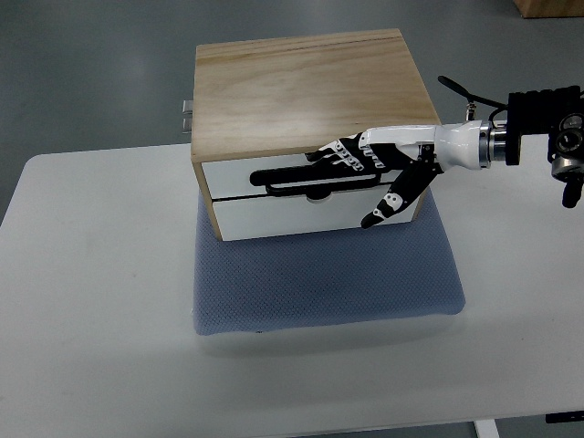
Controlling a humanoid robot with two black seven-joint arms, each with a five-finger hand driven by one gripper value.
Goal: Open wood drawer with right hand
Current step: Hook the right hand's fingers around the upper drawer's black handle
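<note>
Top view: black-and-white right robot hand, fingers extended and apart, laid across white-fronted light-wood drawer box; black handle slot, long axis 9-to-3 o'clock, under fingertips.

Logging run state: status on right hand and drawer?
Right hand at wood drawer box front, fingers by black handle. Drawer looks closed. Left arm unseen. Nothing blocking.

The wooden drawer box stands on the far part of a blue foam pad. In front of the box the pad lies bare, and the white table is open to its left, right and near side. The right hand lies across the box's white front, covering the right part of the dark handle slot.
</note>
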